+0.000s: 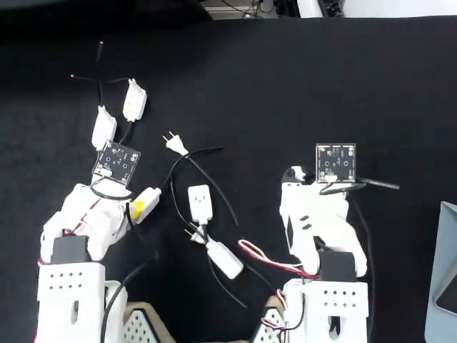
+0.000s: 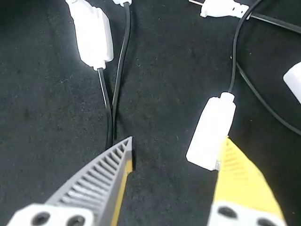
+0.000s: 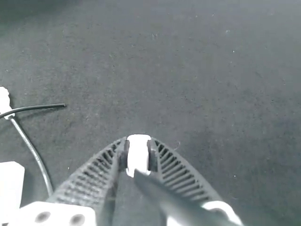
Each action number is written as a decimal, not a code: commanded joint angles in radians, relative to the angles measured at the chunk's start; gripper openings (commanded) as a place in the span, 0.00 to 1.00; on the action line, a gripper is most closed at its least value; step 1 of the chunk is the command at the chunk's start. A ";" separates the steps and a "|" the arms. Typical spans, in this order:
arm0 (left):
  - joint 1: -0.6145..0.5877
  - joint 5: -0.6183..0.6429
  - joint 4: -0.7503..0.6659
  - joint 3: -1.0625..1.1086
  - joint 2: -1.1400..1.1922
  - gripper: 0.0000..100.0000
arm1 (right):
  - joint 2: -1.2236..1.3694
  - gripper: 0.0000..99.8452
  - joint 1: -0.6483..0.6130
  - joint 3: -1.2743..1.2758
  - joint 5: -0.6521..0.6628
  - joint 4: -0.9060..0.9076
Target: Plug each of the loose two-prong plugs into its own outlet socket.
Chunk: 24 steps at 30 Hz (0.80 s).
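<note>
Several white outlet sockets and two-prong plugs on black cords lie on the black table. My left gripper (image 2: 176, 146) is open, low over the table, and a white socket (image 2: 211, 132) rests against its yellow finger (image 2: 237, 174). Another socket (image 2: 91, 33) lies farther off, and a loose plug (image 2: 221, 7) lies beyond. From above, that plug (image 1: 173, 144) sits mid-table, with a socket (image 1: 200, 202) and a second plug (image 1: 194, 234) below it. My right gripper (image 3: 138, 155) is shut on a small white plug piece (image 3: 138, 160) with a black cord, right of centre (image 1: 294, 175).
Two more sockets (image 1: 134, 100) (image 1: 103, 127) lie at the far left with thin black leads. A white socket body (image 1: 225, 259) lies near the arm bases, beside red and white wires (image 1: 264, 257). A grey tray (image 1: 441, 271) stands at the right edge.
</note>
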 commanded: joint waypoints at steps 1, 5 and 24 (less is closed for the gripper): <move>-0.047 -0.005 0.006 -0.140 0.101 0.29 | -0.010 0.01 -0.012 -0.008 0.005 -0.005; -0.070 -0.005 0.008 -0.245 0.319 0.29 | -0.010 0.01 -0.012 -0.008 0.005 -0.005; -0.019 0.005 0.000 -0.507 0.841 0.29 | -0.010 0.01 -0.012 -0.008 0.005 -0.005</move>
